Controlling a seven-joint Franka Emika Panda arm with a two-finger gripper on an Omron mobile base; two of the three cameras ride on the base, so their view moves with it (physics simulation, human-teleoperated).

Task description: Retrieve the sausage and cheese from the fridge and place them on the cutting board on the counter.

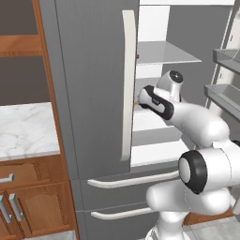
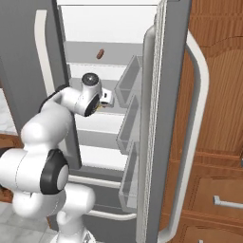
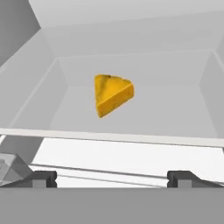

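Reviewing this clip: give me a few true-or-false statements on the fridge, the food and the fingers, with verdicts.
1. The fridge's right door stands open. True.
2. The cheese is clamped between the fingers. False: they are spread wide, short of it, holding nothing.
3. The sausage lies on a shelf above the hand. True.
4. The cheese sits on the counter. False: it lies on a fridge shelf.

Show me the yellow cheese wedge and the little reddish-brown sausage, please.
Yellow cheese wedge point(image 3: 113, 93), hand view: middle of its front face.
Short reddish-brown sausage point(image 2: 99, 54), right base view: middle of it, on an upper fridge shelf.
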